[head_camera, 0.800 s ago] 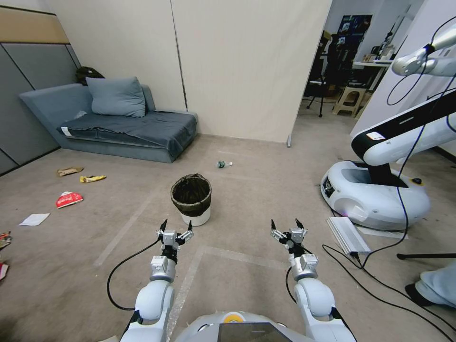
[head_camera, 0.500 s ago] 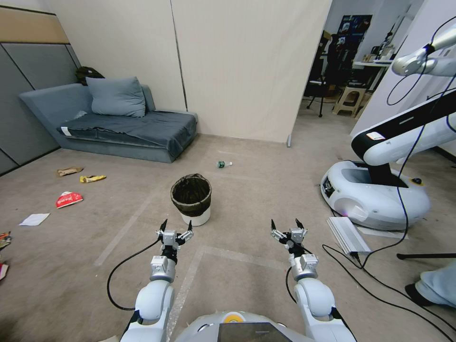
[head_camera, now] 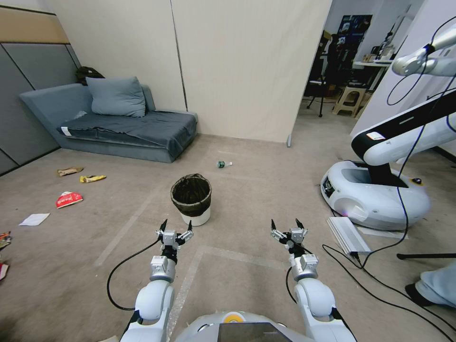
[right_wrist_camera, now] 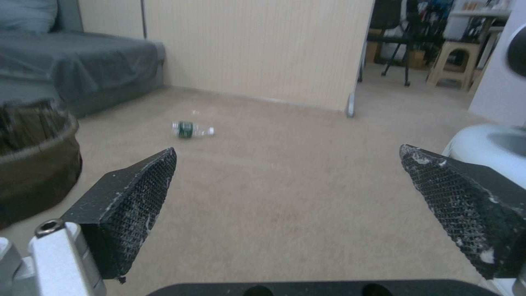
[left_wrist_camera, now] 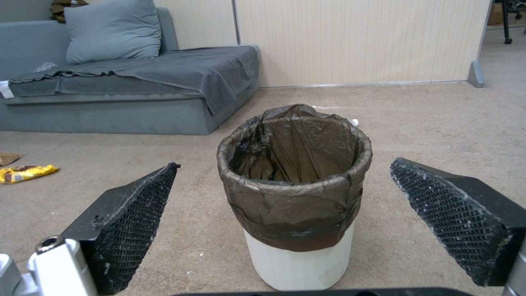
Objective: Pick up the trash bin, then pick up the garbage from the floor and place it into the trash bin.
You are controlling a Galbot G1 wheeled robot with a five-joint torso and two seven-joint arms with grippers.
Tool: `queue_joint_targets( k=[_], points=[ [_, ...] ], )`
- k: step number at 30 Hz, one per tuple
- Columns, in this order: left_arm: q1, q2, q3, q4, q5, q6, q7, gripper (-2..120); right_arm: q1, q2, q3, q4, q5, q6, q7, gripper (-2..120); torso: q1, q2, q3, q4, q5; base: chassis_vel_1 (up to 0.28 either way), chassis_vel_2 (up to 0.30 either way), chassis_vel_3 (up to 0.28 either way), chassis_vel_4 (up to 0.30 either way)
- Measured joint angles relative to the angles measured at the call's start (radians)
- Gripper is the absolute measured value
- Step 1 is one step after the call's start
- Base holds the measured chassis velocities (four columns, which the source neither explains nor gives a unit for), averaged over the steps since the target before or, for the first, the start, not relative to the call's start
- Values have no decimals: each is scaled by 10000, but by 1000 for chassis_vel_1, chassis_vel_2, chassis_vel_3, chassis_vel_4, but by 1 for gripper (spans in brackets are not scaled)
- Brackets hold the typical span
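The small round white plastic trash bin (head_camera: 191, 199), its thin dark bag folded over the rim, stands upright on the beige carpet just beyond the left gripper (head_camera: 176, 225), whose jaws are spread wide and hold nothing; the right gripper (head_camera: 286, 223) hangs level with it further right, jaws spread the same and empty, with bare floor ahead. The step in hand looks like the pick-up of the bin, not yet begun. To do it well, the left arm should reach forward and close on the rim or wall rather than on loose bag film, which would likely slip or pull free, and the light bin should stay upright as it lifts. The left wrist view shows the bin (left_wrist_camera: 296, 193) centred between the two black ridged pads (left_wrist_camera: 137, 222), so the line of approach already looks good, and it shows the crumpled liner inside and a yellow snack packet (left_wrist_camera: 24, 172) to the far left. The right wrist view catches just the edge of the bin (right_wrist_camera: 33, 156) and gives a closer look at the clear plastic bottle with a green label (right_wrist_camera: 190, 129) lying on its side beyond it. The head view lays out the rest of the litter well apart at the left: a brown paper bag (head_camera: 69, 170), a red-and-white packet (head_camera: 68, 199) and a white paper sheet (head_camera: 34, 219), near the grey sofa (head_camera: 114, 126)
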Motion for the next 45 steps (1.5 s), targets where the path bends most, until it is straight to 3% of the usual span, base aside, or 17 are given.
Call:
queue_joint_targets(
  k=[4,6,7,13,14,17,20,29,45],
  points=[
    [61,51,-2,-456,-42,484,-215,100,-323,115,-24,611,-175,-67,34,100,0,0,0,-1,1,0,0,0,0],
    [181,132,-3,-1136,-138,1325,-569,100,-785,298,-74,1432,-450,-205,87,100,0,0,0,-1,-1,0,0,0,0],
    [181,132,-3,-1136,-138,1325,-569,100,-785,298,-74,1432,-450,-205,87,100,0,0,0,-1,-1,0,0,0,0],
    [430,311,-3,-2674,-342,3193,-1366,100,-1815,697,-187,3157,-1079,-505,224,100,0,1,0,-3,-4,0,0,0,0],
    [430,311,-3,-2674,-342,3193,-1366,100,-1815,697,-187,3157,-1079,-505,224,100,0,1,0,-3,-4,0,0,0,0],
    [570,416,-2,-3532,-458,4240,-1810,100,-1934,732,-202,3261,-1159,-559,241,100,0,0,0,-1,1,0,0,0,0],
    [647,446,51,-3755,-526,4787,-2182,100,-1938,732,-203,3260,-1164,-561,243,100,0,0,0,0,0,0,0,0,0],
    [654,435,109,-3764,-367,4860,-2240,100,-1875,739,-163,3092,-1228,385,-8,100,-1,0,1,0,0,0,0,0,0],
    [648,419,148,-3706,-251,4768,-2165,100,-1872,751,-147,3067,-1219,481,-21,100,-1,0,0,-1,1,-19,13,13,-17]
  ],
)
